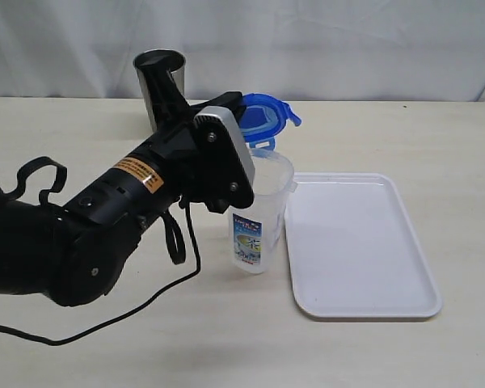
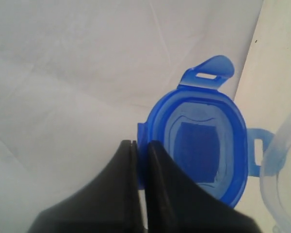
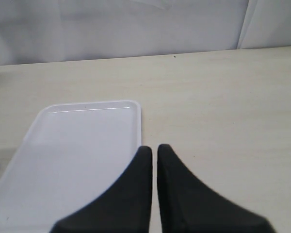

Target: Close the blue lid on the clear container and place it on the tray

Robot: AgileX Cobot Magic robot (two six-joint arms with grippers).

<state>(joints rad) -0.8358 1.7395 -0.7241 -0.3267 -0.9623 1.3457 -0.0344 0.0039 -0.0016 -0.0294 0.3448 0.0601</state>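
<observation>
Blue plastic hung in the air. The blue lid [image 1: 267, 120] sat tilted just above the open mouth of the clear container [image 1: 260, 218]. It was carried by the left gripper [image 2: 139, 144], whose jaws were pressed nearly together on what looked like one of the lid's side tabs. The container stood upright and uncovered on the table [image 1: 388, 347], just beside the tray [image 1: 364, 242], which lay bare. A steel cup [image 1: 158, 69] stood behind the left arm. The right gripper [image 3: 154, 147] hovered by the tray, its jaws pressed together on nothing.

The lid seemed light and thin, fairly stiff in its body but hinged at the tabs, so a pinch on a tab would likely let it swing. It would probably need lowering level and then pressing down over its centre. The container looked empty, tall and narrow at the base, so it was probably light and easy to tip, and its smooth walls might slip. A hold around its body near mid-height seemed soundest, with one claw steadying it while the lid was seated and the tabs were snapped down.
</observation>
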